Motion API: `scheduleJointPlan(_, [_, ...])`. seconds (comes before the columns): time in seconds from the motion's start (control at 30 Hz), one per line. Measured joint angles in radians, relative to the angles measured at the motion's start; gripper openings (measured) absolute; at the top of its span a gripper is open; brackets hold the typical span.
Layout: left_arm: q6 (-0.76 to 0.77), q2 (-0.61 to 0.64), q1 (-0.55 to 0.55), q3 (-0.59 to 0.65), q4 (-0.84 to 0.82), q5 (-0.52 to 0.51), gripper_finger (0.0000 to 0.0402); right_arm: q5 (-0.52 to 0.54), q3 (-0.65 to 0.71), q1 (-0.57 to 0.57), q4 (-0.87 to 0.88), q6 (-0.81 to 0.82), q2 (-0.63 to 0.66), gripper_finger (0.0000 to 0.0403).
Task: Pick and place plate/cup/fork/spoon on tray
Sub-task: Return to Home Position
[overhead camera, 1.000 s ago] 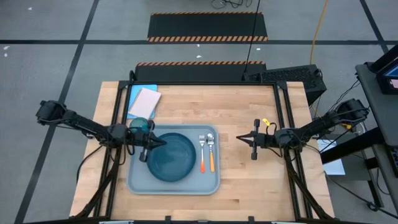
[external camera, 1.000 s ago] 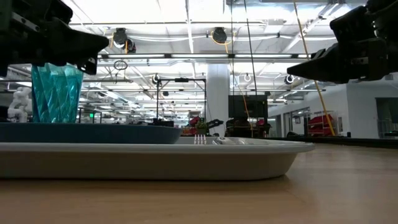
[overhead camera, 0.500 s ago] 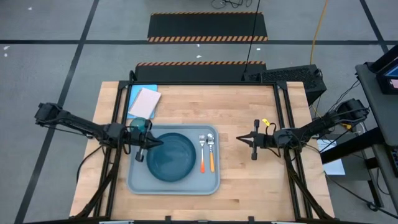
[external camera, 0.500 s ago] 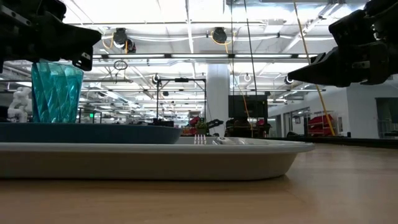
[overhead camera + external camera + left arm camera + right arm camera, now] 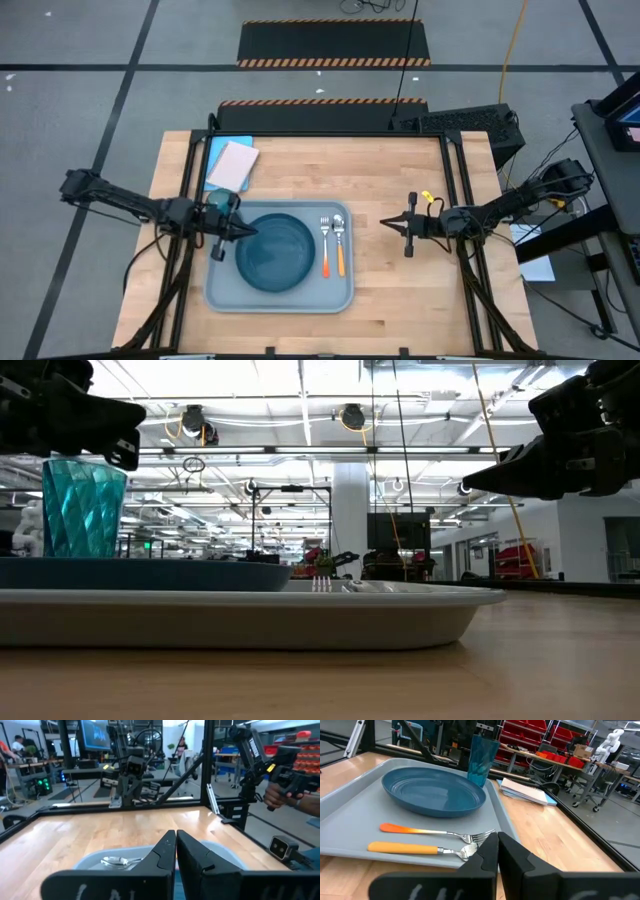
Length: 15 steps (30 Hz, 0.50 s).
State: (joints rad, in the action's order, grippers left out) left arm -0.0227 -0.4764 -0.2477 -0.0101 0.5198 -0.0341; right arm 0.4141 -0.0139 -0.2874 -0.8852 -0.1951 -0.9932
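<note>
All four items are seen on the tray (image 5: 222,290): plate (image 5: 274,252) at centre, cup (image 5: 482,753) upright at the far left corner beside the plate, fork (image 5: 436,832) and spoon (image 5: 424,849) laid side by side on the right, handles toward the near edge. The task is judged essentially done. The left gripper (image 5: 238,230) is held shut and empty over the plate's left rim, just beside the cup, apparently after release. The right gripper (image 5: 386,223) is parked shut over bare table (image 5: 400,300), well apart from the tray. In the high view the cup is largely hidden by the left arm; cutlery heads are barely made out in the low view.
</note>
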Motion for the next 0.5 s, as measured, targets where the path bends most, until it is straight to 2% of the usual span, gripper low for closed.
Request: scheduleJointPlan(0.5, [-0.027,0.135,-0.023,0.0,-0.109,0.0,0.0019,0.0,0.0,0.0,0.0,0.011,0.0,0.0])
